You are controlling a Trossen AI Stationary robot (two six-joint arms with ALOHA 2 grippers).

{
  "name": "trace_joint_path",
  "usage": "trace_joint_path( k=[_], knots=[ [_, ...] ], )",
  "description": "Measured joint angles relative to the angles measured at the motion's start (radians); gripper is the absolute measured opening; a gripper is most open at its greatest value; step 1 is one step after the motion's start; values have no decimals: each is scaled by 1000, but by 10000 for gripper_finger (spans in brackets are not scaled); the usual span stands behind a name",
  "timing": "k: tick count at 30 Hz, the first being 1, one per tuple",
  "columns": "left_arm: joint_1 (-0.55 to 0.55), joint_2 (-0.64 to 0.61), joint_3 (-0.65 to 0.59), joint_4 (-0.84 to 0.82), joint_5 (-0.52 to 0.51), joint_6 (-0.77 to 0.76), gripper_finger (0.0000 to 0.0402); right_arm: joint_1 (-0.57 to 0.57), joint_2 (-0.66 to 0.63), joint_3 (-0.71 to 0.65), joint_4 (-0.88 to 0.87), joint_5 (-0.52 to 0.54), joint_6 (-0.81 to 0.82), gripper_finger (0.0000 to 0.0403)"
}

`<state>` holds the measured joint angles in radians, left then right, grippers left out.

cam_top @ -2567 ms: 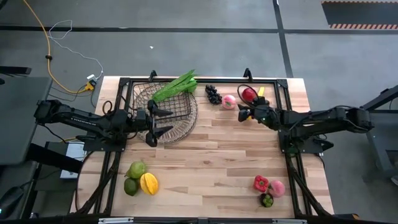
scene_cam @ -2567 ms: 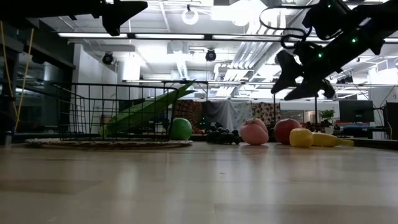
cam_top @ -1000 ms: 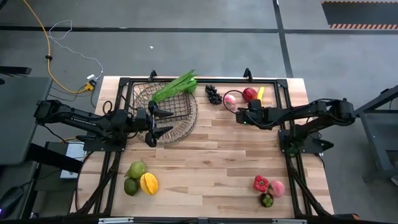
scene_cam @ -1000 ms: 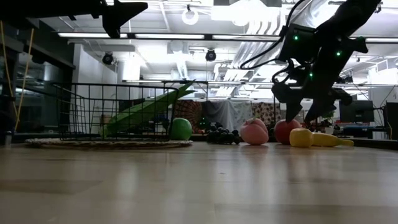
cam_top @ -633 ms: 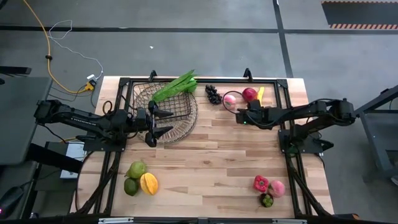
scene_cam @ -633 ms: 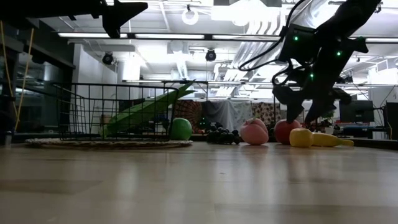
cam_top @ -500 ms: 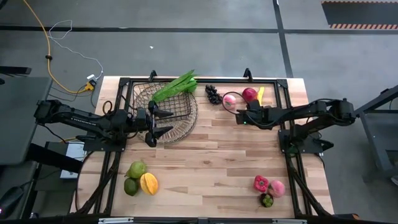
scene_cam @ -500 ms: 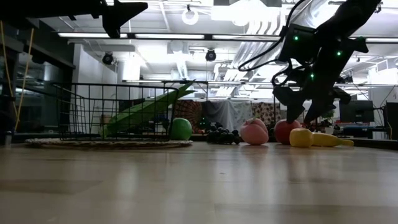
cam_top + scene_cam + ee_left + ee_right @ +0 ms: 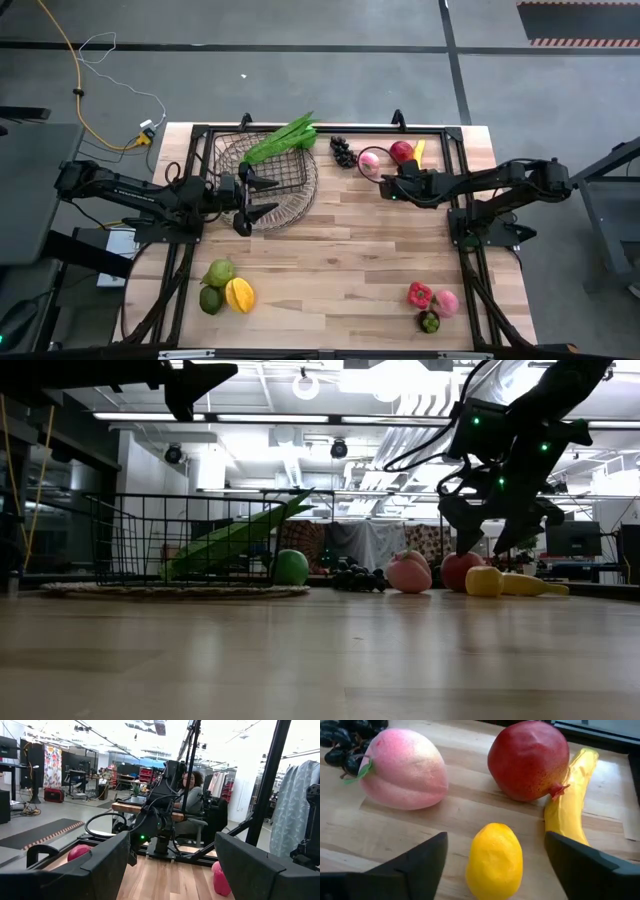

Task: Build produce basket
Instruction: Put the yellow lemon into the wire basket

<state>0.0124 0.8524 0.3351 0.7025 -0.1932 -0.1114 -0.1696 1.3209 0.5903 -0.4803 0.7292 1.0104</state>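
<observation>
**Right claw open over a yellow lemon**

The right claw [image 9: 492,857] hangs open over one yellow lemon [image 9: 494,861], not touching it. Next to the lemon lie one pink peach [image 9: 402,768], one red pomegranate [image 9: 527,760] and one banana [image 9: 568,800]. The dark grapes [image 9: 342,742] are cut off at the edge. The left claw [image 9: 262,195] is open above the basket [image 9: 265,170], which sits at the bench's [image 9: 340,260] far left and holds a green leafy stalk [image 9: 282,138]. No writing can be read.
</observation>
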Motion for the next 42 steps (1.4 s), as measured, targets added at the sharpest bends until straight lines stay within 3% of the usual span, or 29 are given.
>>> trace_joint_path(
  k=[7, 26, 34, 42],
  knots=[
    [0, 0, 0, 6, 0, 1, 282, 0, 0, 0, 17, -49, 44, 385],
    [0, 0, 0, 8, 0, 2, 282, 0, 5, 0, 33, -47, 99, 387],
    [0, 0, 0, 8, 0, -1, 282, -1, 102, -1, -9, -4, 236, 387],
    [0, 0, 0, 8, 0, -1, 282, -16, 182, -1, 33, -26, 247, 387]
  ],
)
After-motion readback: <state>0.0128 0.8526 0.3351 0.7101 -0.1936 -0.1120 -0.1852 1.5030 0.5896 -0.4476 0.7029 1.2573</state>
